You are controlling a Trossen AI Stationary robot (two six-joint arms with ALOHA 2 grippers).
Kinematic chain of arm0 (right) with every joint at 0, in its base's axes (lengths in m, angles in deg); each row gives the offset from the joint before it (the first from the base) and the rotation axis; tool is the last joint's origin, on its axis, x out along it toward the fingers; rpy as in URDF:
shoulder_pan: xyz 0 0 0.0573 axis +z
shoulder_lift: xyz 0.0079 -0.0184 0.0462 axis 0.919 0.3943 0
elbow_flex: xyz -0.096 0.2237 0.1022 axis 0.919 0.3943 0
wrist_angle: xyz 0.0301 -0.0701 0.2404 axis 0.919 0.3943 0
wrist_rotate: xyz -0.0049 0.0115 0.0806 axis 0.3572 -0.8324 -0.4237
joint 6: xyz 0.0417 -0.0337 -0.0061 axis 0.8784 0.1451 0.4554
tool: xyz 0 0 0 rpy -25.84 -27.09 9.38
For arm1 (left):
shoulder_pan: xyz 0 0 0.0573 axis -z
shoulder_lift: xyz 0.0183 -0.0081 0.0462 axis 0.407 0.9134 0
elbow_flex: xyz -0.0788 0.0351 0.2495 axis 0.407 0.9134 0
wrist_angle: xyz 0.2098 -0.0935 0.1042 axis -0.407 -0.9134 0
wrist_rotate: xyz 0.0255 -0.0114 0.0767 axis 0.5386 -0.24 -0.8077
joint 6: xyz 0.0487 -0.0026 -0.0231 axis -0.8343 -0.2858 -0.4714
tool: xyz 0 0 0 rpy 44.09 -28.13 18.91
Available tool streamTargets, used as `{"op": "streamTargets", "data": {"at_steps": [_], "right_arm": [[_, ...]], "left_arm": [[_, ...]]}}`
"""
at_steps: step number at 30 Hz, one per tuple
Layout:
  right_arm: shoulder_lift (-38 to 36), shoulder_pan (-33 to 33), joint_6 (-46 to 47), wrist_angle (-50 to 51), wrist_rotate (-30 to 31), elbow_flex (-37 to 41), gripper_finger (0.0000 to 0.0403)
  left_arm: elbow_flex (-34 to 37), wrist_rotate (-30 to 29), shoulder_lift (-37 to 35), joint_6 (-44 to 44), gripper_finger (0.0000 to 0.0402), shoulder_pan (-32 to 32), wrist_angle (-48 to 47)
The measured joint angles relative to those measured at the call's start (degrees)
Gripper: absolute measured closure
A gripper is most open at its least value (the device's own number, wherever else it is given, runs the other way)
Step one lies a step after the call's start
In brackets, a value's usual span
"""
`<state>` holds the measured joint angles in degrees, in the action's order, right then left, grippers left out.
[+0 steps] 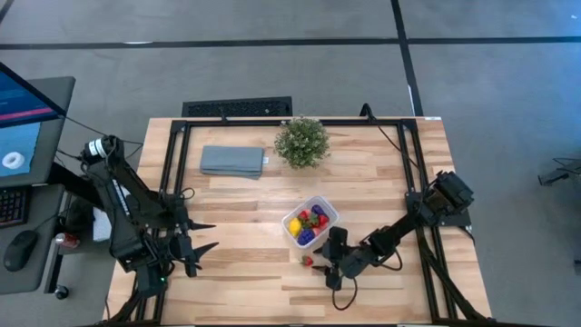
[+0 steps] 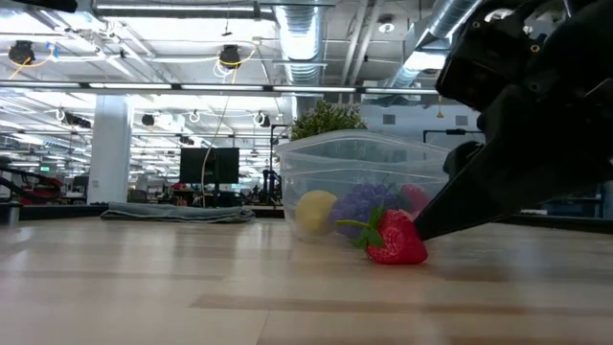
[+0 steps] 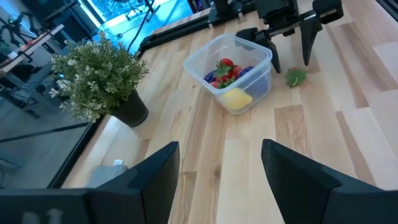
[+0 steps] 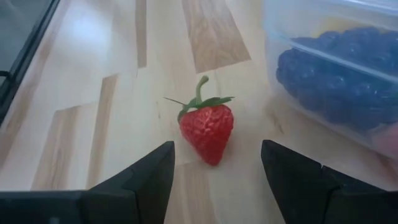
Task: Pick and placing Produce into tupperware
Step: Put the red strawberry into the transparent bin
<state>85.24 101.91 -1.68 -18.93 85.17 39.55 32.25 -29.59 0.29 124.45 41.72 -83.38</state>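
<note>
One red strawberry (image 4: 207, 130), green leafy stem

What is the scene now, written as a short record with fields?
strawberry: lies on the table, outside the box, close to its wall
box: clear, holds a yellow piece, a purple piece and red pieces
right gripper: open, low at the table, fingers on either side of the strawberry, not closed on it
left gripper: open, holds nothing, waits at the table's left side
plant: stands at the far edge
cloth: folded, beside the plant
</note>
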Motion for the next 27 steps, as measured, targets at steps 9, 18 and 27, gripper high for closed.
{"op": "streamTargets", "data": {"at_steps": [9, 18, 27], "right_arm": [[0.09, 0.40, -0.13, -0.92, -0.01, -0.41, 0.0137], [0.09, 0.36, -1.62, -0.11, -0.01, -1.05, 0.0138], [0.09, 0.25, -1.57, 0.36, 0.05, -1.56, 0.0138]], "left_arm": [[0.00, -0.02, 0.02, -0.02, 0.0181, 0.00, 0.00], [0.00, -0.15, 0.02, -0.02, 0.0181, 0.00, 1.48], [0.00, -0.15, 0.02, -0.04, 0.0181, 0.00, 1.94]]}}
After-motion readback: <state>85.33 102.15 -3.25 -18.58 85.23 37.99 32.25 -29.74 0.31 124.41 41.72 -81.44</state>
